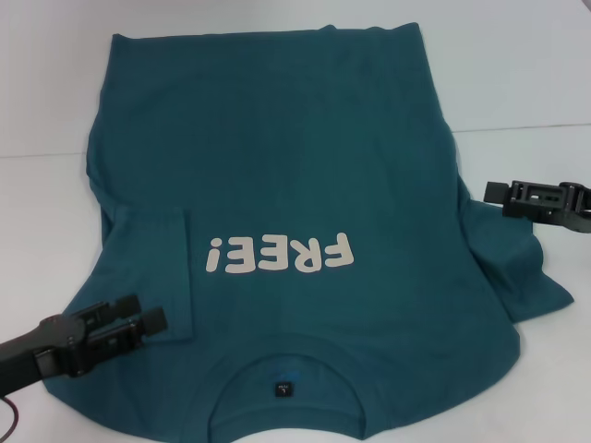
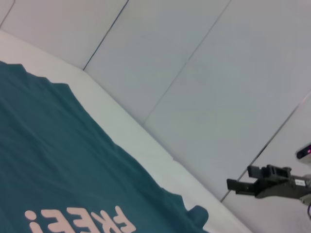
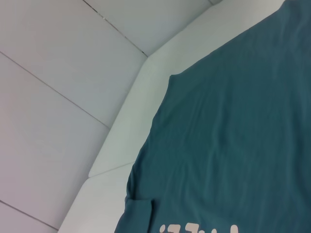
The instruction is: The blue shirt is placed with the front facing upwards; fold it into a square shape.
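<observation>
Left claw (image 1: 138,325) open, empty, over blue shirt (image 1: 277,166) reading "FREE!"; right claw (image 1: 503,198) open.

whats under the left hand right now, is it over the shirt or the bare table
In the head view the left hand sits over the blue shirt, at its folded-in left sleeve near the collar. The cloth right beneath the hand is hidden. The white table shows just beside it.

blue shirt (image 1: 295,185): matt cloth | lettering (image 1: 280,254): smooth print | table (image 1: 46,111): smooth white
</observation>
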Robot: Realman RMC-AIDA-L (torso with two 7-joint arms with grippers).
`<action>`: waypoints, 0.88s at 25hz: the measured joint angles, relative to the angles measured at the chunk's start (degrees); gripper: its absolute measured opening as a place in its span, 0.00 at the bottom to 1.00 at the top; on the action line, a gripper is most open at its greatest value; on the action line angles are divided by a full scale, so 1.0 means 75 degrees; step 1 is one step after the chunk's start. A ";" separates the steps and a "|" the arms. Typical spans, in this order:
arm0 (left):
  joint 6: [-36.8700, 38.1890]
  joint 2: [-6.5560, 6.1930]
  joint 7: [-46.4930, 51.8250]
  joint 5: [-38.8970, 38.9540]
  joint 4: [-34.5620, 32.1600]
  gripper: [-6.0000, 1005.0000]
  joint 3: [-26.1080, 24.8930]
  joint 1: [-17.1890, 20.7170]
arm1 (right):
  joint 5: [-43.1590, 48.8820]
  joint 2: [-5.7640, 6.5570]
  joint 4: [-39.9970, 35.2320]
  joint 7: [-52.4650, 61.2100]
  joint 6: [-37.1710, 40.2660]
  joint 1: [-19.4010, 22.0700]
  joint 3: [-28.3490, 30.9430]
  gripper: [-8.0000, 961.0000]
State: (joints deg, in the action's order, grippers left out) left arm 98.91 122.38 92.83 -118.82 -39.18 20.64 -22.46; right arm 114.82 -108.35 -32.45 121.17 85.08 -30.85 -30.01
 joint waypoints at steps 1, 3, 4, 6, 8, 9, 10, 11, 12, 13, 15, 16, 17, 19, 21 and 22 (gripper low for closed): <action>0.0007 -0.0003 0.0000 0.0028 0.0017 0.81 -0.0004 0.0001 | 0.0014 -0.0005 -0.0001 0.0029 -0.0025 -0.0008 -0.0013 0.80; 0.0011 -0.0009 0.0019 0.0059 0.0024 0.81 -0.0007 0.0003 | 0.0030 -0.0005 -0.0004 0.0074 -0.0061 -0.0020 -0.0033 0.80; 0.0012 -0.0010 0.0048 0.0066 0.0024 0.81 -0.0008 0.0003 | 0.0034 -0.0005 -0.0014 0.0090 -0.0077 -0.0023 -0.0041 0.80; 0.0013 -0.0009 0.0104 0.0068 0.0024 0.81 -0.0009 -0.0001 | 0.0075 0.0026 -0.0034 0.0187 -0.0098 -0.0024 -0.0042 0.79; -0.0005 -0.0002 0.0162 0.0070 0.0027 0.81 -0.0011 -0.0012 | 0.0230 0.0103 -0.0045 0.0522 -0.0214 -0.0023 -0.0042 0.79; -0.0019 0.0003 0.0173 0.0070 0.0038 0.81 -0.0010 -0.0019 | 0.0410 0.0175 -0.0056 0.0846 -0.0333 -0.0025 -0.0043 0.79; -0.0031 0.0005 0.0180 0.0070 0.0055 0.81 -0.0011 -0.0028 | 0.0611 0.0252 -0.0073 0.1263 -0.0494 -0.0024 -0.0041 0.78; -0.0034 0.0011 0.0182 0.0070 0.0085 0.81 -0.0009 -0.0037 | 0.0824 0.0333 -0.0092 0.1651 -0.0619 -0.0027 -0.0042 0.78; -0.0037 0.0012 0.0184 0.0070 0.0112 0.81 -0.0010 -0.0043 | 0.1003 0.0399 -0.0109 0.1941 -0.0717 -0.0027 -0.0041 0.78; -0.0040 0.0013 0.0185 0.0070 0.0130 0.81 -0.0009 -0.0048 | 0.1159 0.0470 -0.0128 0.2204 -0.0774 -0.0027 -0.0033 0.78; -0.0047 0.0014 0.0185 0.0070 0.0138 0.81 -0.0010 -0.0049 | 0.1392 0.0591 -0.0137 0.2547 -0.0823 -0.0027 -0.0012 0.77; -0.0050 0.0015 0.0185 0.0070 0.0138 0.81 -0.0011 -0.0050 | 0.1464 0.0664 -0.0140 0.2661 -0.0830 -0.0026 -0.0001 0.77; -0.0053 0.0016 0.0185 0.0070 0.0138 0.81 -0.0015 -0.0051 | 0.1511 0.0718 -0.0143 0.2741 -0.0862 -0.0025 0.0006 0.77; -0.0059 0.0018 0.0185 0.0075 0.0138 0.81 -0.0022 -0.0052 | 0.1545 0.0809 -0.0166 0.2821 -0.0862 -0.0024 0.0012 0.77; -0.0079 0.0019 0.0186 0.0080 0.0139 0.81 -0.0022 -0.0053 | 0.1549 0.0848 -0.0200 0.2832 -0.0873 -0.0024 0.0010 0.76; -0.0102 0.0022 0.0185 0.0081 0.0141 0.81 -0.0022 -0.0055 | 0.1552 0.0850 -0.0212 0.2823 -0.0931 -0.0024 -0.0004 0.76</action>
State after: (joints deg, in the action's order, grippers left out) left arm 98.15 122.55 94.22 -118.21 -38.12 20.47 -22.87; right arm 126.46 -101.97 -34.04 142.34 78.10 -31.03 -30.04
